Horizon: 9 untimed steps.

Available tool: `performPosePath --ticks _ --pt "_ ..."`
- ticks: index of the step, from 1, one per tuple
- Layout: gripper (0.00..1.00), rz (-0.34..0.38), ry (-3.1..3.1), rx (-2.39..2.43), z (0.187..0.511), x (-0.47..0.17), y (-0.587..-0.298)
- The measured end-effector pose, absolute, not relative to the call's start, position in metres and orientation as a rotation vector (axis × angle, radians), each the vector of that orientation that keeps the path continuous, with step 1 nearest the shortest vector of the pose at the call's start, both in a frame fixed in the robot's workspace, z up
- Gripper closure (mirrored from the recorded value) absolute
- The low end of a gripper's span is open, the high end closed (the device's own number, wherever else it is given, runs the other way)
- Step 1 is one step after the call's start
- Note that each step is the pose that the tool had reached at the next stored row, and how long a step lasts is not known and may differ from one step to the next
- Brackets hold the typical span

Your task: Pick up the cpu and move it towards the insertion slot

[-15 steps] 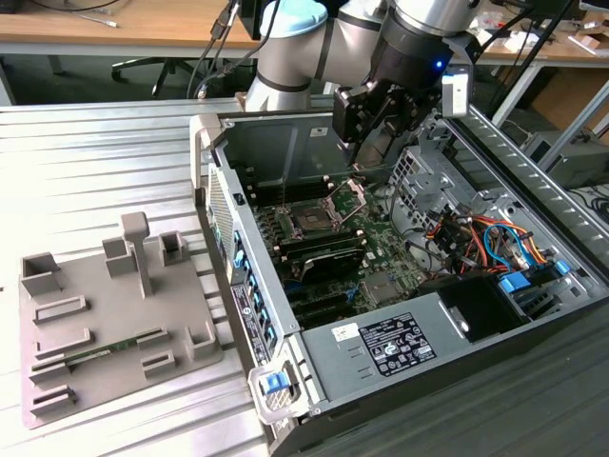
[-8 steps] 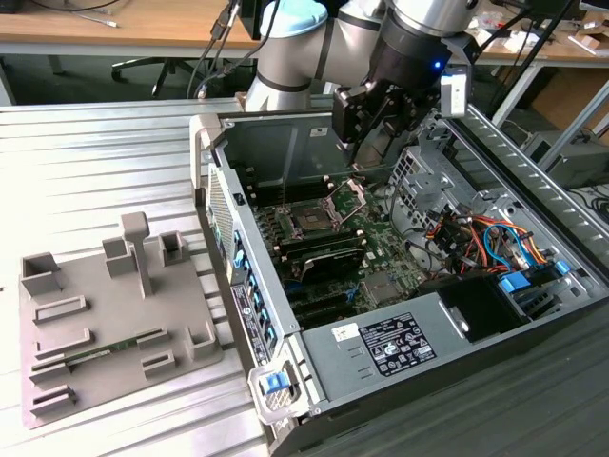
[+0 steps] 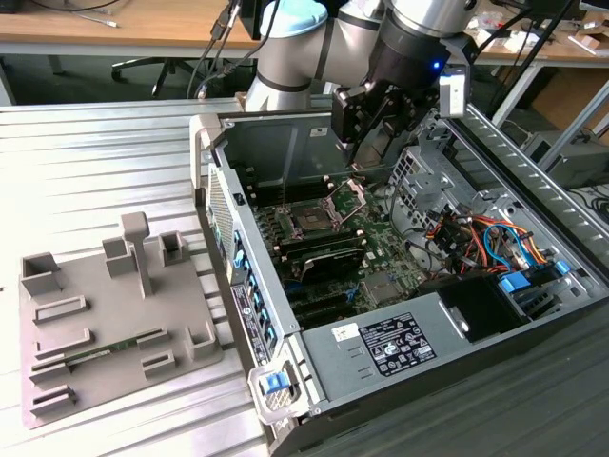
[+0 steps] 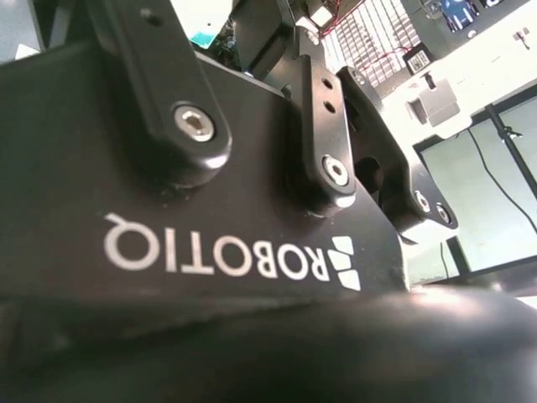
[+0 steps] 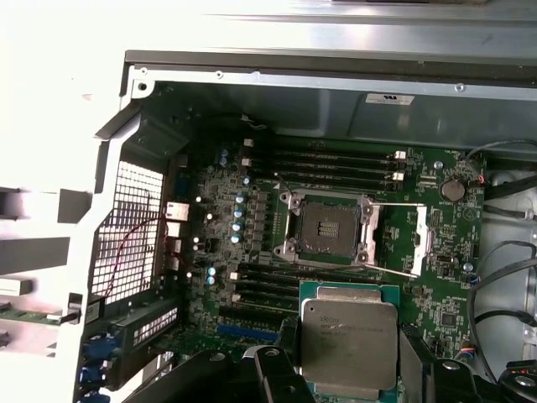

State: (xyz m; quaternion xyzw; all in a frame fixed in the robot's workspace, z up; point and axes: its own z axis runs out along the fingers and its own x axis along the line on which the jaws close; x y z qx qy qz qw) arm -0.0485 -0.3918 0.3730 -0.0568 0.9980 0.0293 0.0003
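Silvery square cpu clamped in closed jaws, carry step; dark metal-framed insertion slot just beyond, bracket open.

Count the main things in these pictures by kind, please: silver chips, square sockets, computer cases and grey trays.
Silver chip: 1
Square socket: 1
Computer case: 1
Grey tray: 1
Total: 4
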Motion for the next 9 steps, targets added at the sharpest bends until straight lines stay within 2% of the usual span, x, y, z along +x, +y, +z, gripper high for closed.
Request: performPosePath --ticks 9 --pt "0.45 0.092 3.135 -0.178 0.3702 -0.0483 -0.3907"
